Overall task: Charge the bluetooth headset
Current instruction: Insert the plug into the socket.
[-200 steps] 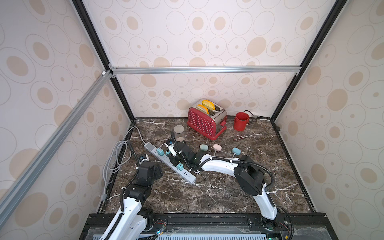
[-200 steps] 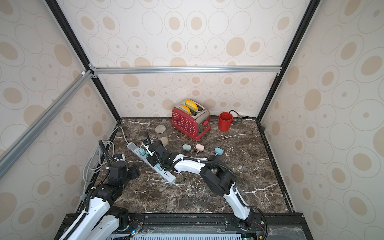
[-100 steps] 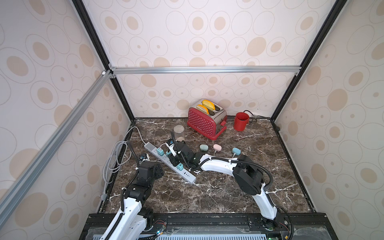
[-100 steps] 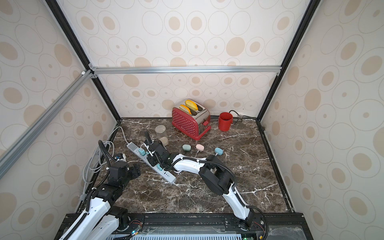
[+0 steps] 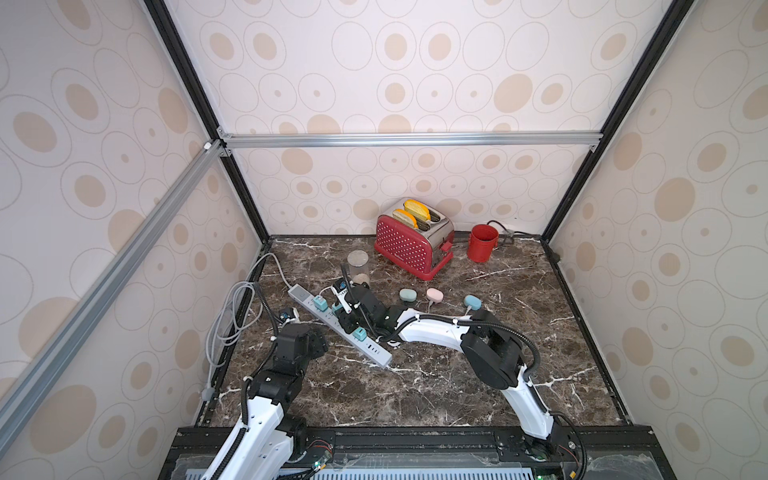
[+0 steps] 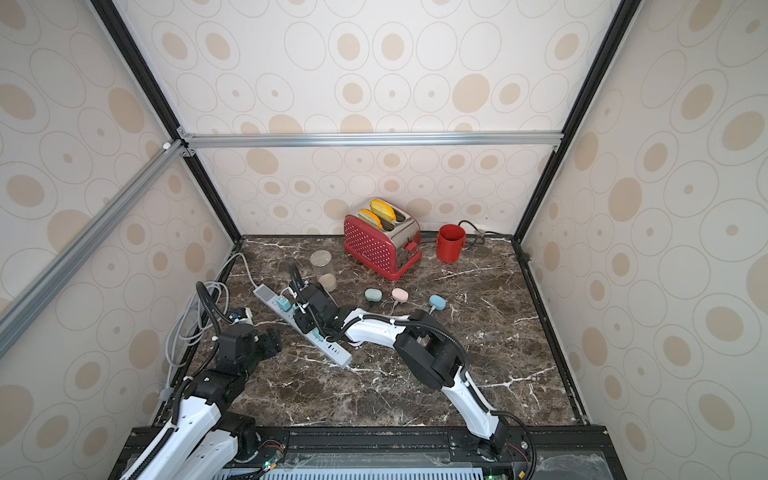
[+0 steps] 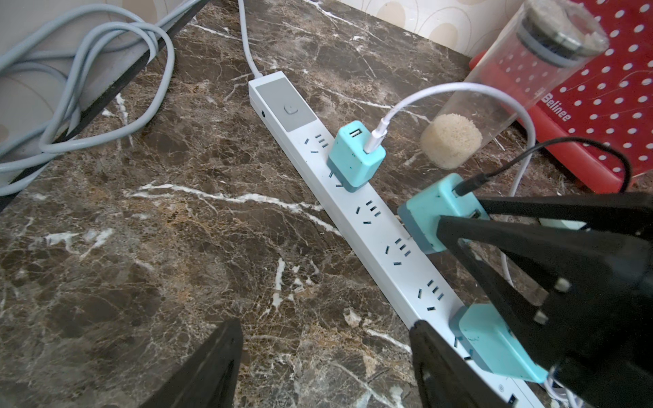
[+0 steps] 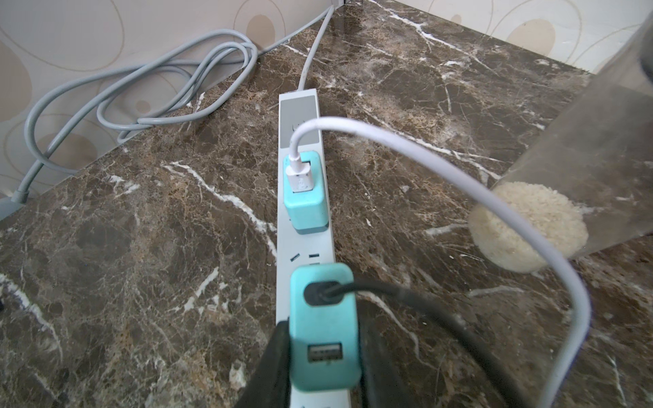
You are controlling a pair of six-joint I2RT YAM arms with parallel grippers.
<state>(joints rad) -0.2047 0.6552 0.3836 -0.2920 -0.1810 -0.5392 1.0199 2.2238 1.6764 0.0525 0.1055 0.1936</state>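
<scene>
In a top view the power strip (image 5: 372, 351) runs diagonally left of centre, the jar (image 5: 358, 266) just above it. The toaster (image 5: 409, 245) and cup (image 5: 482, 245) stand higher, cup rightmost.

On my feed the left arm (image 5: 259, 415) and right arm (image 5: 432, 332) look alike, with glossy white link shells between bulky black joint housings. Ribbed black cable conduit (image 5: 534, 353) loops along each. The right end effector (image 7: 459, 214) has matte black tapered fingers (image 7: 530, 247) and small silver screws (image 7: 561, 284).
</scene>
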